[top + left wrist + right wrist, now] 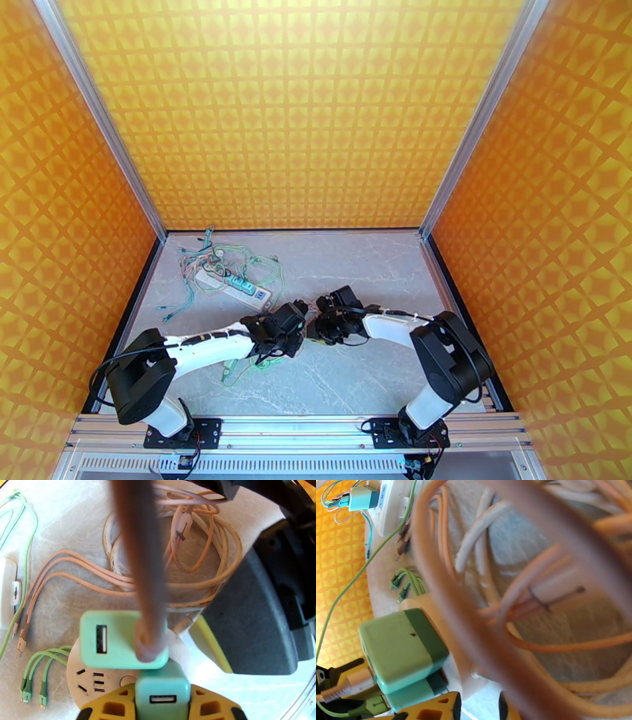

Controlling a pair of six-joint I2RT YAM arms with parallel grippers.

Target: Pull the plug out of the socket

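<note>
A round white socket [91, 675] lies on the table with two mint-green plugs in it. The upper plug [118, 638] carries a thick brownish cable [138, 559]. The lower plug [162, 689] sits between the yellow fingertips [106, 707] of my left gripper [162, 709], which is shut on it. My right gripper [480, 711] faces it from the right. Its yellow pad [209, 647] lies against the socket's rim, and the rim [472, 679] stands at the narrow gap between its fingers. Whether they press on it I cannot tell. Both grippers meet mid-table [308, 322].
A coil of orange and white cables [197, 551] lies just beyond the socket. A white power strip [237, 288] with tangled green cables [189, 272] sits at the back left. Short green connector leads [35, 677] lie left of the socket. Orange walls enclose the table.
</note>
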